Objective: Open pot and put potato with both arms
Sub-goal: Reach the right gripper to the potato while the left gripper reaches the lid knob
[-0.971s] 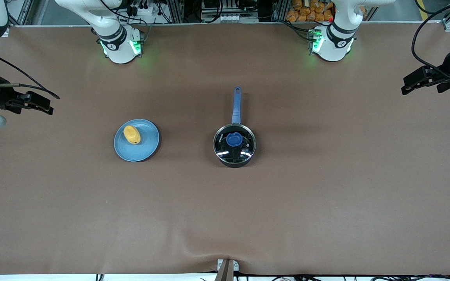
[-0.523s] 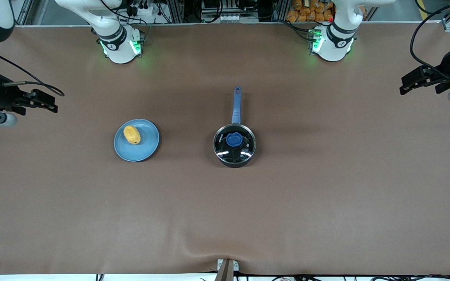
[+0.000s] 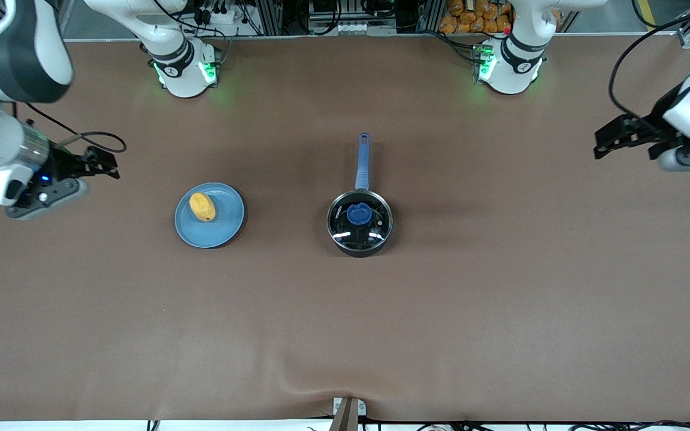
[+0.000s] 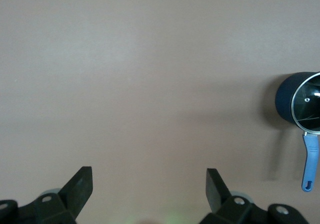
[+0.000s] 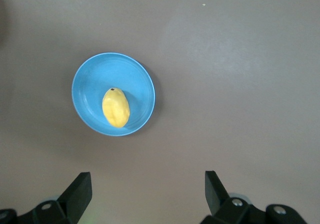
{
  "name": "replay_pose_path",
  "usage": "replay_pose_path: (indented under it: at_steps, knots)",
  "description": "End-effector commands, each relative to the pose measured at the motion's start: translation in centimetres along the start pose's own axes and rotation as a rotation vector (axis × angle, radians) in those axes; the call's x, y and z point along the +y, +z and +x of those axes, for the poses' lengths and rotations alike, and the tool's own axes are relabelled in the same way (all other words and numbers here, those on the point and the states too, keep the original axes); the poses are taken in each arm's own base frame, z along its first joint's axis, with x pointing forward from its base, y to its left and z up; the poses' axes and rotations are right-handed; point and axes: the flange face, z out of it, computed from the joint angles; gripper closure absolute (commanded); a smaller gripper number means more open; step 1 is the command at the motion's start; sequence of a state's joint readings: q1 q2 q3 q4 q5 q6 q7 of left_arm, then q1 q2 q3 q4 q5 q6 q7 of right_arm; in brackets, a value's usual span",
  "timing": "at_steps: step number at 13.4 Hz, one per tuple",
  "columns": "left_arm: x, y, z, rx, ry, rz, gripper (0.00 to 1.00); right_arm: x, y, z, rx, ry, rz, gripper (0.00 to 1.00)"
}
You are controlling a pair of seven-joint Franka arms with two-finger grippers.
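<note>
The black pot (image 3: 359, 223) stands mid-table with its glass lid and blue knob (image 3: 358, 214) on and its blue handle (image 3: 362, 160) pointing toward the robot bases. It also shows at the edge of the left wrist view (image 4: 300, 103). The yellow potato (image 3: 202, 206) lies on a light-blue plate (image 3: 225, 230) beside the pot, toward the right arm's end; the right wrist view shows the potato (image 5: 116, 108) too. My right gripper (image 3: 105, 166) is open and empty over bare table beside the plate. My left gripper (image 3: 605, 143) is open and empty over the left arm's end of the table.
Brown mat (image 3: 345, 323) covers the whole table. A metal bracket (image 3: 346, 413) sits at the table edge nearest the front camera. The arm bases (image 3: 184, 72) stand along the farthest edge.
Both arms have swung in over the table toward the middle; the right gripper has moved toward the plate, the left gripper toward the pot. Pot, lid and potato have not moved.
</note>
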State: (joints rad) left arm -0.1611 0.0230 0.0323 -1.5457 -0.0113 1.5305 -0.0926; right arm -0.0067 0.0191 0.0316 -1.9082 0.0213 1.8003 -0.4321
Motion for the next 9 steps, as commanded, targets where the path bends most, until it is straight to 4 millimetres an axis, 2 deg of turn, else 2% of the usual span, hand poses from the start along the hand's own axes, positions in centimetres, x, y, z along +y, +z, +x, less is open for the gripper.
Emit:
replay_pose_path:
  at_steps: [1,3,5,6,8,9]
  knots:
    - [2.9,1.3,1.2,0.003,0.040,-0.024,0.00,-1.1,3.6,-0.8,0.025,-0.027,-0.003,0.00]
    - [7.0,4.7,3.4,-0.009,0.009,-0.121,0.00,-1.5,5.6,-0.7,0.035,-0.021,0.004,0.00]
    - [14.4,9.0,5.0,-0.052,-0.025,-0.138,0.00,-2.8,8.2,-0.6,0.054,-0.026,0.022,0.00]
    - [17.9,11.4,5.1,-0.077,-0.072,-0.131,0.00,-4.3,9.7,-0.3,0.071,-0.045,0.023,0.00]
    - [24.2,14.6,5.7,-0.057,-0.174,-0.144,0.00,-7.5,12.2,0.2,0.094,-0.087,0.010,0.00]
    - [27.6,15.8,5.5,-0.046,-0.225,-0.152,0.00,-8.2,12.9,0.2,0.096,-0.061,0.009,0.00]
